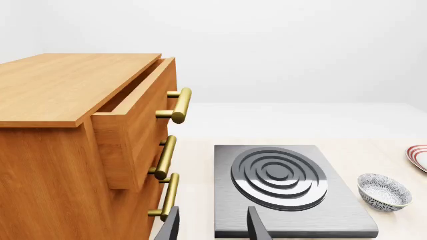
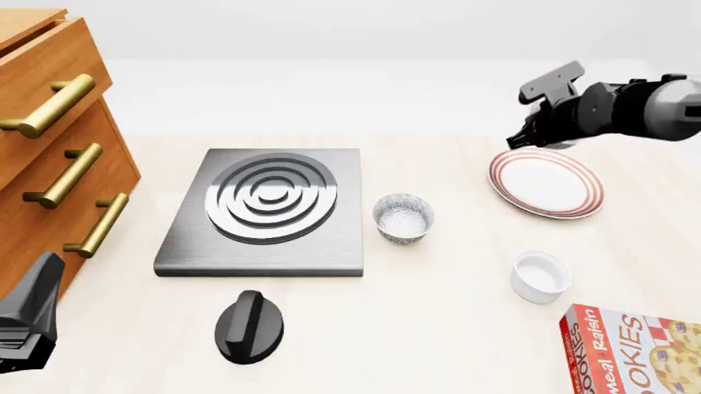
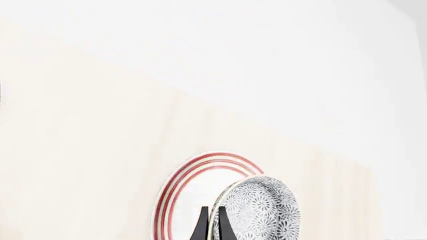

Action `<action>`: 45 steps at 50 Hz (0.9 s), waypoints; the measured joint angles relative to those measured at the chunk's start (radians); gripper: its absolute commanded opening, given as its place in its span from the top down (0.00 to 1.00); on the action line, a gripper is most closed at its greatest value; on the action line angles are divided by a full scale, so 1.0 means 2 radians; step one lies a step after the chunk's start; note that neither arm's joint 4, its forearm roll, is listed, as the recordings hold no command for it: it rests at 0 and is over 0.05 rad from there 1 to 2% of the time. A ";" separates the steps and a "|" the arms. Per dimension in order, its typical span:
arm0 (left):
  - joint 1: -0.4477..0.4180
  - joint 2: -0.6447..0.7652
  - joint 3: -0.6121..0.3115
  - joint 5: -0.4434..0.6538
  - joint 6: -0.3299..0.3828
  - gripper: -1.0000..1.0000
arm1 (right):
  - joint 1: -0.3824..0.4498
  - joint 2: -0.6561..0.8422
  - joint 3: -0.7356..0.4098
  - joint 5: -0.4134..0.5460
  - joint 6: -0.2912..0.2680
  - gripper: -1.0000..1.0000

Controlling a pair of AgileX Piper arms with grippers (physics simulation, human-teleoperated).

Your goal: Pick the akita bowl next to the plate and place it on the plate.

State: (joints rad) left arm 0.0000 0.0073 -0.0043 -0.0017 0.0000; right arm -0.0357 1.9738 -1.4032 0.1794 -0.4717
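Observation:
My right gripper [image 3: 213,221] is shut on the rim of the akita bowl [image 3: 261,209], which is about upright so its pale speckled inside faces the right wrist camera. Just behind the bowl lies the plate [image 3: 190,186] with its red rings. In the front view the right gripper [image 2: 524,135] hovers over the far-left edge of the plate [image 2: 546,182], and the arm hides the held bowl. A look-alike speckled bowl [image 2: 403,217] stands beside the stove plate. My left gripper [image 1: 213,230] is open and empty, low at the near left [image 2: 28,320].
A wooden cabinet [image 2: 55,139] with brass handles and its top drawer part open stands at the left. A grey stove plate [image 2: 268,209] lies mid-table, a black knob [image 2: 249,327] in front of it. A white ramekin [image 2: 540,277] and a cookie box [image 2: 635,353] sit at the near right.

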 measured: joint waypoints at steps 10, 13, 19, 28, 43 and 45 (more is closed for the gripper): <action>0.000 0.000 0.000 0.000 0.000 0.00 | -0.003 0.014 0.001 -0.008 0.000 1.00; 0.000 0.000 0.000 0.000 0.000 0.00 | -0.004 0.018 0.004 -0.011 0.000 1.00; 0.000 0.000 0.000 0.000 0.000 0.00 | -0.006 0.022 0.011 -0.017 0.000 1.00; 0.000 0.000 0.000 0.000 0.000 0.00 | -0.012 0.025 0.021 -0.025 0.000 1.00; 0.000 0.000 0.000 0.000 0.000 0.00 | -0.014 0.039 0.010 -0.026 0.002 1.00; 0.000 0.000 0.000 0.000 0.000 0.00 | -0.014 0.041 0.009 -0.026 0.002 1.00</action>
State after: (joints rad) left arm 0.0000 0.0073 -0.0043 -0.0017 0.0000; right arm -0.0636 2.0562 -1.3852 0.1274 -0.4675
